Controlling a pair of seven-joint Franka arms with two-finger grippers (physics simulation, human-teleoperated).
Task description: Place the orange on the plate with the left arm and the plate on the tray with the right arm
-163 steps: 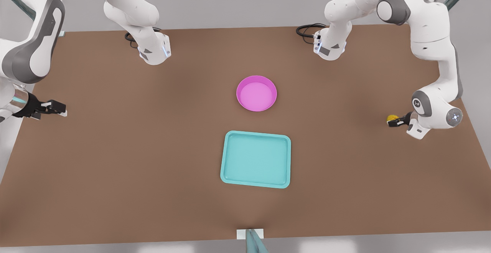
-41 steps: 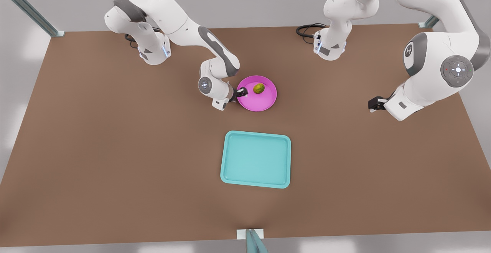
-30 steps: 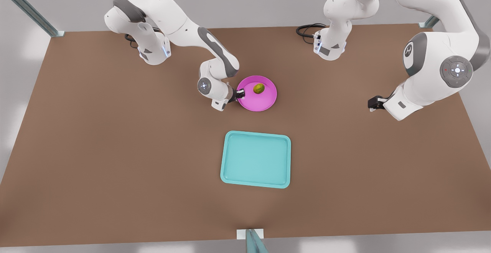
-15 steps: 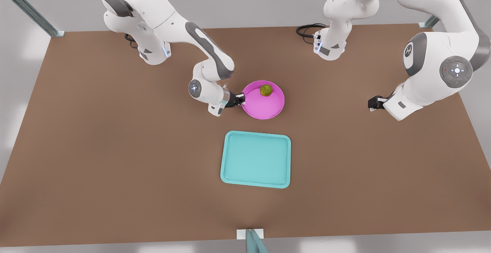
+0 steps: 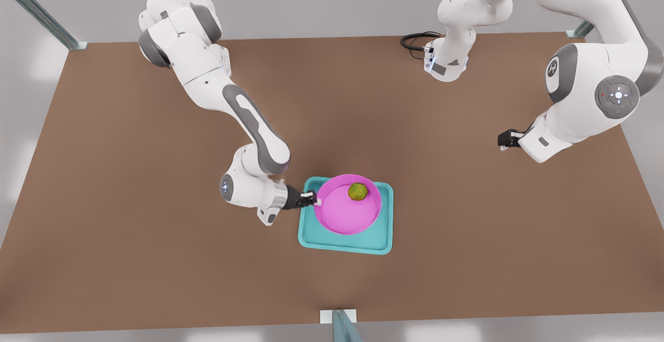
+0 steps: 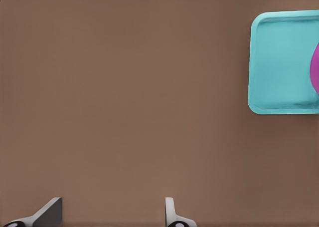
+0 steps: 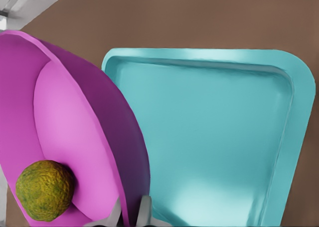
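Observation:
The magenta plate (image 5: 340, 215) hangs over the turquoise tray (image 5: 345, 244), with the orange (image 5: 358, 191) lying in it near its far rim. My right gripper (image 5: 313, 199), on the arm at the front view's left, is shut on the plate's rim. The right wrist view shows the plate (image 7: 75, 122) tilted above the tray (image 7: 214, 137), the orange (image 7: 45, 189) inside it, and the gripper (image 7: 130, 214) pinching the rim. My left gripper (image 5: 502, 140) waits at the front view's right, high over the bare table. Its fingers (image 6: 50, 212) stand apart with nothing between them.
The brown table (image 5: 129, 238) has open room on both sides of the tray. In the left wrist view the tray (image 6: 281, 62) lies off to one side. A black cable (image 5: 415, 38) coils by the far arm base. A metal post (image 5: 342, 326) stands at the front edge.
My right gripper has carried the plate with the orange from the table's middle toward the front, over the tray. The left arm, which held the orange earlier, has stayed still for the last second.

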